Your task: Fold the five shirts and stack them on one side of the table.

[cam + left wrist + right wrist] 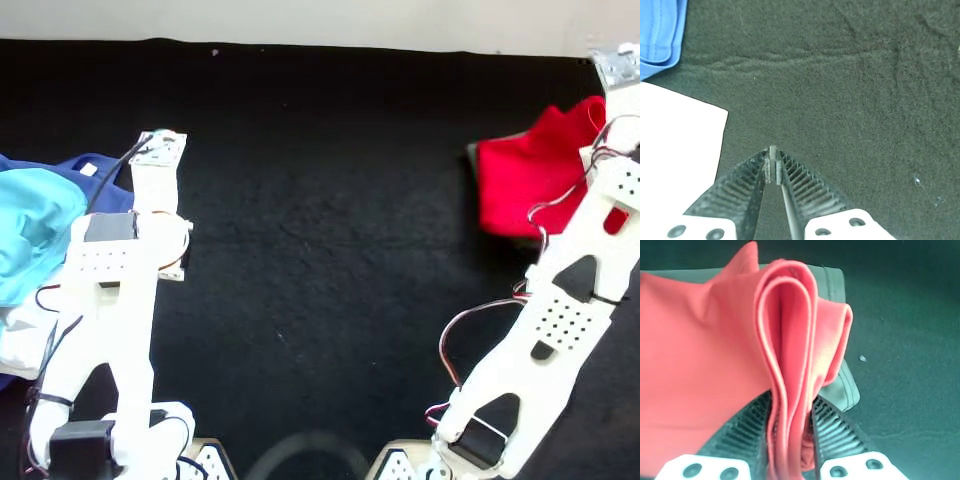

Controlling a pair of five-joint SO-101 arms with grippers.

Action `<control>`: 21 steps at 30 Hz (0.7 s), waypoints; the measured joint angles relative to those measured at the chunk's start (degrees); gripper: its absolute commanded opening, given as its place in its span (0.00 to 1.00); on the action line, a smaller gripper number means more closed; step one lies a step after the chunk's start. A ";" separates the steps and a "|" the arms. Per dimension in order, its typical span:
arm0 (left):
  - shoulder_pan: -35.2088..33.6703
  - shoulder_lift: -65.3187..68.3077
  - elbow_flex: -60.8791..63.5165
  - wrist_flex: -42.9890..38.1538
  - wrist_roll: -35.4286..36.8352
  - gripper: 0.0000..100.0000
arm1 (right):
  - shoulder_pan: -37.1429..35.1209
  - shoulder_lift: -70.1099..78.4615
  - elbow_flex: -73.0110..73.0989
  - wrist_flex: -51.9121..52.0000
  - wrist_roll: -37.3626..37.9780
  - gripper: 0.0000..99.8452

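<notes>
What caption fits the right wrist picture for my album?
The right end effector pinches a folded red shirt over a dark garment.

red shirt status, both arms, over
Left end effector shut, empty, over bare mat. Right end effector shut on red shirt at its fold, atop dark garment. Teal shirt, blue shirt heaped beside left arm.

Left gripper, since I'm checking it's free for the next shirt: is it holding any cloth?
No, the left gripper is shut with its tips touching and nothing between them, above the black table.
</notes>
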 measured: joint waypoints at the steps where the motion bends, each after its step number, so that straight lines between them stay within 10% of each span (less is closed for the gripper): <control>1: 0.00 0.00 0.00 0.00 0.00 0.01 | 0.09 0.00 2.55 -2.64 0.00 0.01; 21: 0.00 0.00 0.00 0.00 0.00 0.01 | 1.49 0.09 20.04 -30.68 -9.85 0.15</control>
